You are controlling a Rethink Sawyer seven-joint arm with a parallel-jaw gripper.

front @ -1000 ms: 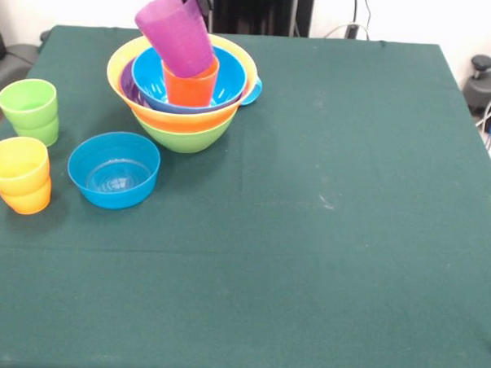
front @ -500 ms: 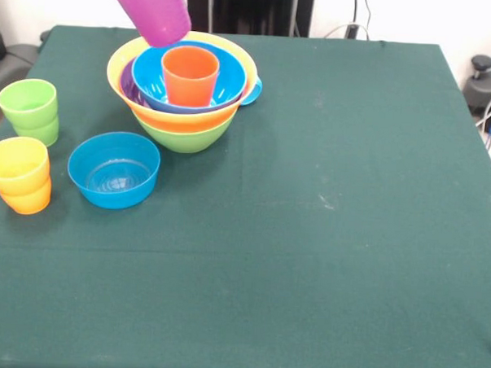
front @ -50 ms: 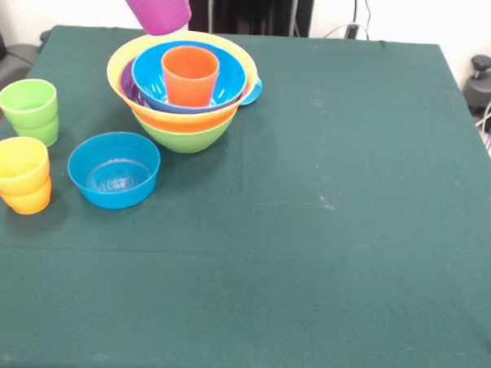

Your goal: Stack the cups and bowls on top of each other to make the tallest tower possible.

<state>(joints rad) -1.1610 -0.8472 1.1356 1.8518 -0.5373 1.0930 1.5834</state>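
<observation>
The tower point(front @ -50 ms: 184, 92) stands at the table's far left: a lime green bowl point(front @ -50 ms: 186, 137) as base, then the yellow bowl point(front @ -50 ms: 119, 64), a purple bowl point(front @ -50 ms: 128, 88) and a blue bowl point(front @ -50 ms: 149, 75). An orange cup point(front @ -50 ms: 189, 74) stands upright in the blue bowl. A purple cup point(front @ -50 ms: 155, 7) hangs tilted in the air above the tower's left rim, cut off by the picture's top edge. It touches nothing below it. The gripper that holds it lies beyond that edge and does not show.
A smaller blue bowl point(front @ -50 ms: 114, 168) sits open side up in front of the tower. Left of it are a green cup point(front @ -50 ms: 29, 109) and a yellow cup point(front @ -50 ms: 16, 164) nested in an orange one point(front @ -50 ms: 29, 199). A light blue piece point(front @ -50 ms: 254, 90) pokes out at the tower's right.
The purple cup, which leaned on the orange cup in the tower, has been lifted up and to the left, clear of it. The orange cup stays in the blue bowl.
</observation>
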